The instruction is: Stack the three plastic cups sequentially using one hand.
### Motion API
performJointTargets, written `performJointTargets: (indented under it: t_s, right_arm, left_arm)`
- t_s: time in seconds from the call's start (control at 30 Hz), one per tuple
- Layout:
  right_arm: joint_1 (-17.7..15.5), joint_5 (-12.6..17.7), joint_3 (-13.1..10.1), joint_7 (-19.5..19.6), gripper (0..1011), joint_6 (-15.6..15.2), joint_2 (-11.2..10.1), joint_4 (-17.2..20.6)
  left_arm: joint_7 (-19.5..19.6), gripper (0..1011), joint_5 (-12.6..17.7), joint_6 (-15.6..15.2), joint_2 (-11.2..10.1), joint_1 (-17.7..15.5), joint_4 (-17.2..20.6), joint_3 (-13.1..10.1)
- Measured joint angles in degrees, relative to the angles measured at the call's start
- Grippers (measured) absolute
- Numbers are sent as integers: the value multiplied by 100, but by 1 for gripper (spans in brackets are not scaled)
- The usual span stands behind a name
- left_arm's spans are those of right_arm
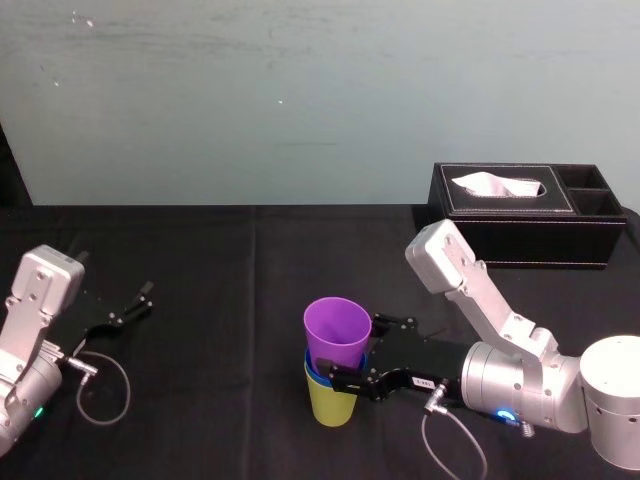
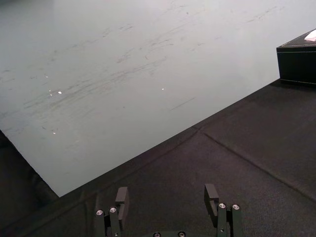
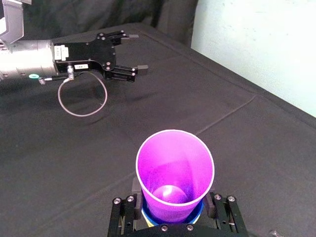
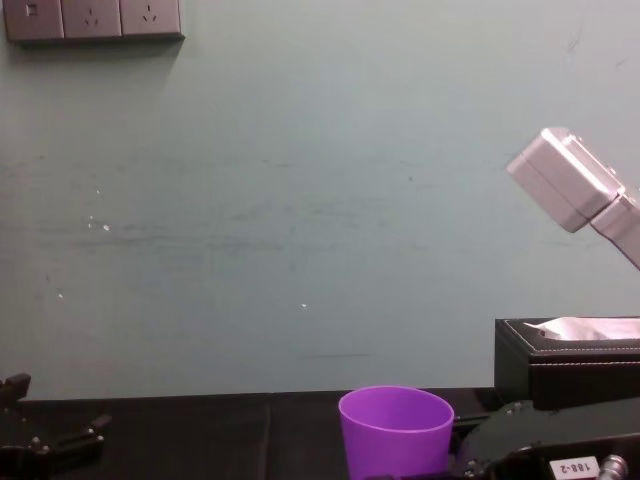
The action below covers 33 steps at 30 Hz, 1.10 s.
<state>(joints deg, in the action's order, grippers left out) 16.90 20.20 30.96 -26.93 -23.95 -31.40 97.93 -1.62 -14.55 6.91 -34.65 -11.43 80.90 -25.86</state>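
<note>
Right hand (image 1: 350, 362) is opening around the stack (image 1: 335, 370), fingers at about the blue cup (image 1: 318, 372) rim. The purple cup (image 1: 337, 335) sits on top, with the yellow-green cup (image 1: 333, 405) at the bottom standing on the bench (image 1: 220, 260). The head view gets all three colours. The chest view gets the purple top and the 188-2 label (image 4: 572, 466). The left hand (image 1: 128, 307) is parked far left, fingers spread wide. The tissue box (image 1: 520, 215) is behind the right arm, well apart from the cups.
</note>
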Motion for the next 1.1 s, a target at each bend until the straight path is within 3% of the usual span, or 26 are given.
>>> performJointTargets:
  t_s: [0.17,0.47,0.8,1.1]
  right_arm:
    - [0,-3,-1,-2,758,0,-1,0]
    - [0,-10,-1,-3,998,-2,-5,3]
    - [-7,-13,-9,-3,1000,7,-8,10]
    - [-340,184,-350,199,1000,674,98,106]
  left_arm:
    - [0,1000,0,0,0,0,0,0]
    - [0,1000,0,0,0,0,0,0]
    - [0,1000,0,0,0,0,0,0]
    - [0,1000,0,0,0,0,0,0]
